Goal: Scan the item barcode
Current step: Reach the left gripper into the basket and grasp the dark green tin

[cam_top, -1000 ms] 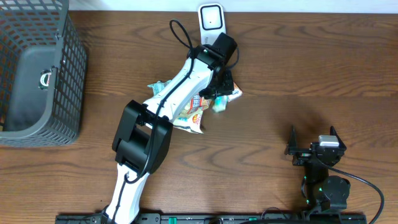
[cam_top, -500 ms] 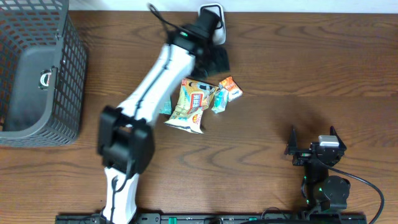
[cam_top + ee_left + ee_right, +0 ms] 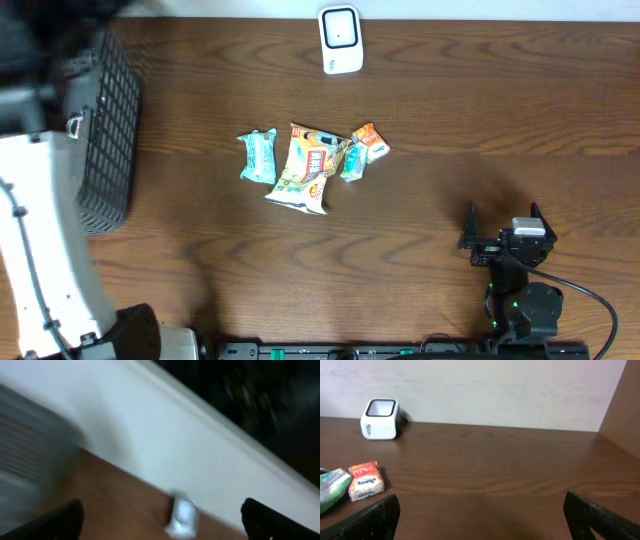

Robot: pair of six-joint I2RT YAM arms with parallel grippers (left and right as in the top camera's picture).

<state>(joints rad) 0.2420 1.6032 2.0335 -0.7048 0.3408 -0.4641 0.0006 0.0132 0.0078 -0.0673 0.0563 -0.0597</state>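
The brown wooden bench [image 3: 480, 110] fills the overhead view. The white left arm [image 3: 40, 250] rises along the left edge, blurred, with its upper part crossing the grey wire basket [image 3: 110, 130] that stands at the bench's far left corner. In its wrist view the left claw [image 3: 162, 510] is spread wide with nothing between its dark fingers, and that view is smeared, showing a pale wall, a strip of bench and the small white box. The dark right arm [image 3: 525, 300] sits at the near right corner, well apart from everything else. The right claw [image 3: 481, 505] is also wide open and empty, pointing across bare wood toward the back wall. The items to be scanned lie in a loose cluster near the middle of the bench, none of them held. The largest is a yellow snack bag [image 3: 305, 168], lying flat. The white scanner [image 3: 340, 38] stands at the back edge, behind the cluster and apart from it. A teal packet [image 3: 259, 157] lies just left of the yellow bag, touching or nearly so. An orange packet [image 3: 370, 140] lies at the right end, and a small green packet [image 3: 352, 162] sits between it and the yellow bag. No barcode can be made out on any packet.
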